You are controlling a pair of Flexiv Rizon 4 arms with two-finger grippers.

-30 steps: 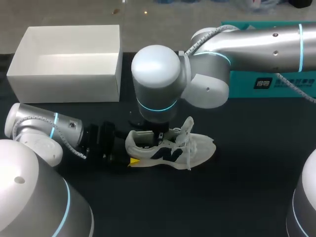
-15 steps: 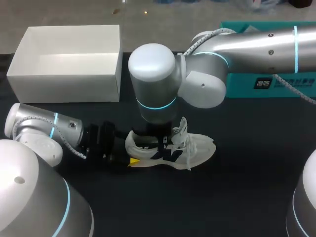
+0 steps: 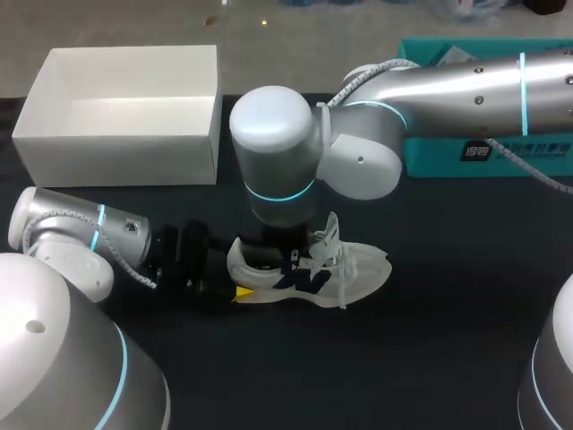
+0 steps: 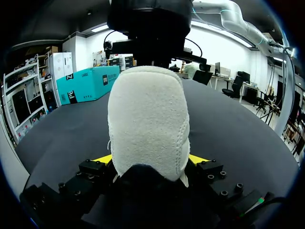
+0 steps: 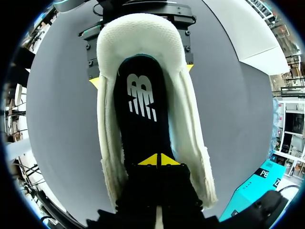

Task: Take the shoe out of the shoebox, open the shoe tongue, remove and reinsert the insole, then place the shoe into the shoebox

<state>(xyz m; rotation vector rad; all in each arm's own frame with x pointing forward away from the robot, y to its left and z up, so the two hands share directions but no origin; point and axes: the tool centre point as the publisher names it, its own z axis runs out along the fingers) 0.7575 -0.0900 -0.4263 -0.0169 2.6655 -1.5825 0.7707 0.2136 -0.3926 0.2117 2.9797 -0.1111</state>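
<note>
1. Slippage at the heel (image 4: 147,124) worries me most. My left gripper (image 4: 150,160) clamps the shoe (image 3: 309,269) only low on the heel, one yellow tip on each side, so a hard push or pull from above could twist the shoe out of that hold.
2. My right gripper (image 5: 157,161) is down inside the shoe's opening, fingers pressed together with their tips on the black insole (image 5: 140,102). I cannot tell whether a fold of insole is caught between them. If none is, a lift would likely come up with nothing; if the insole sticks, the whole shoe may rise with it.
3. The shoe's walls sit close around my right fingers, so a sideways drift could snag the laces (image 3: 336,237).
4. The shoe stands upright on its sole on the black table (image 3: 448,313), near the open white shoebox (image 3: 125,143) but outside it. Its long axis runs across the table, heel toward my left arm and toe (image 3: 380,267) toward my right side.
</note>
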